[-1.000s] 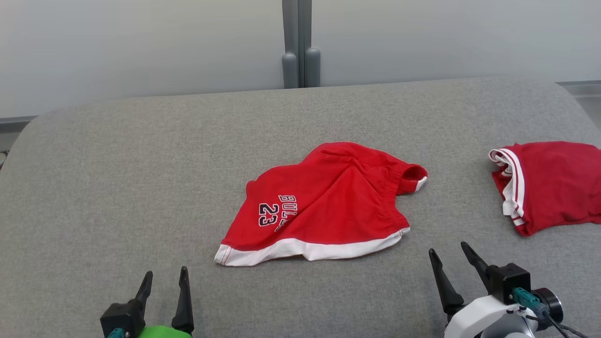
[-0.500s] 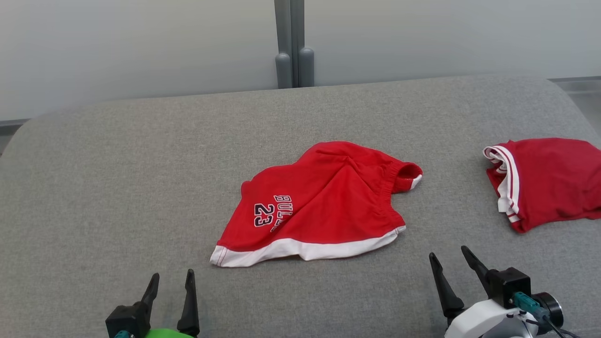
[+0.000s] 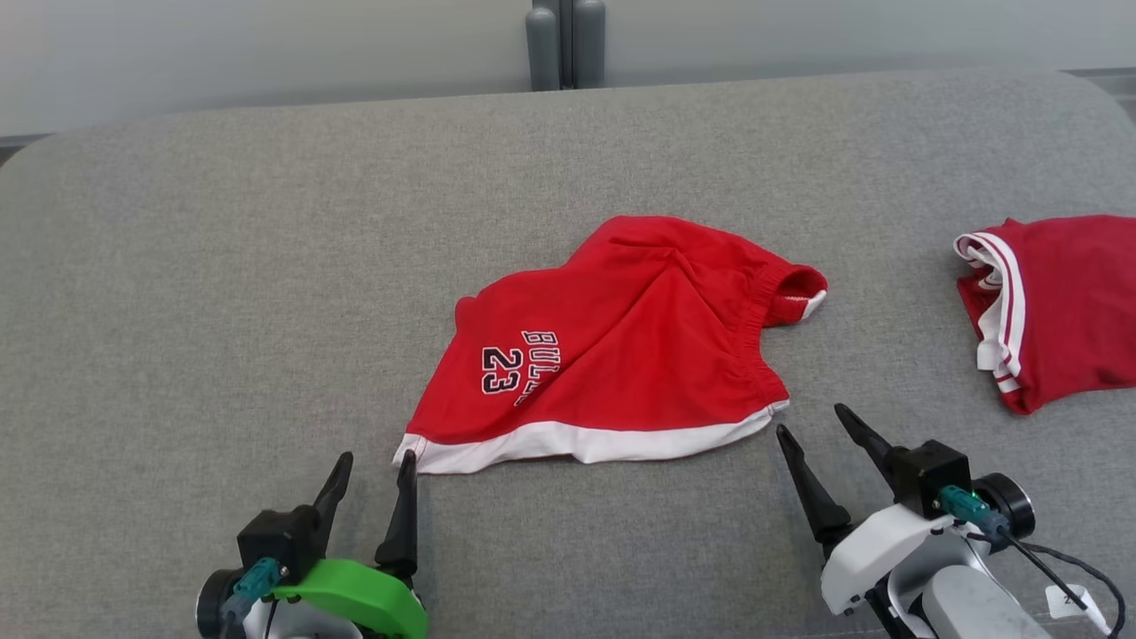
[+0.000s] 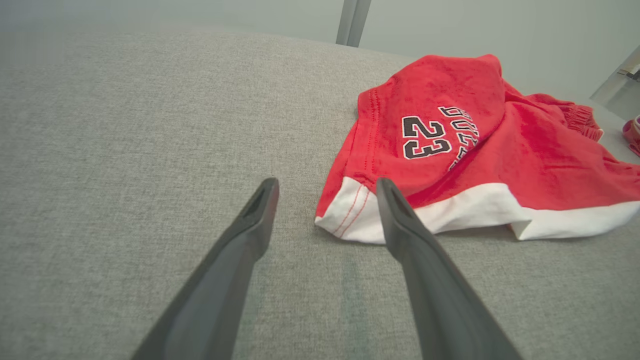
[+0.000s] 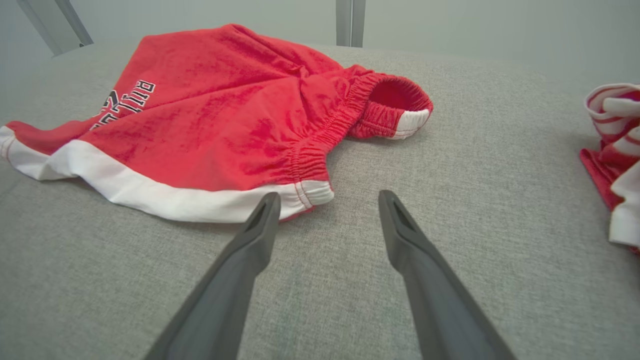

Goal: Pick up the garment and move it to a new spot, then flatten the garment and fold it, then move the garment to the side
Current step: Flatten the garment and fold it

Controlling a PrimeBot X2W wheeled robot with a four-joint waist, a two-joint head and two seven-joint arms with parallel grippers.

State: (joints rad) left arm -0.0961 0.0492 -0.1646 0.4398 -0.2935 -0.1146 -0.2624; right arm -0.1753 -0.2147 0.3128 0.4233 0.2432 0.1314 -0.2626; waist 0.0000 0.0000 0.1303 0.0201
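- Two grippers show at the near edge of the head view, the left gripper (image 3: 377,456) at the lower left and the right gripper (image 3: 809,419) at the lower right, both with fingers spread and nothing between them
- Same view: the garment (image 3: 612,355), red shorts with a white hem, lies crumpled in the middle of the grey padded surface (image 3: 222,266); the left gripper's tips are just beside its near left corner, the right gripper's just beside its near right corner
- A second red piece (image 3: 1065,302) lies well apart at the far right, and looks already folded
- Left wrist view: the spread fingers point at the white hem corner (image 4: 350,215); one finger overlaps it in the picture, but whether it touches cannot be told
- Right wrist view: the fingers, released, sit just on the near side of the end of the elastic waistband (image 5: 325,135), with no cloth between them
- Progress, as a judgement: nothing of the task looks done; the pick-up seems about to start, and the move to a new spot, the flattening, the folding and the setting aside are all left
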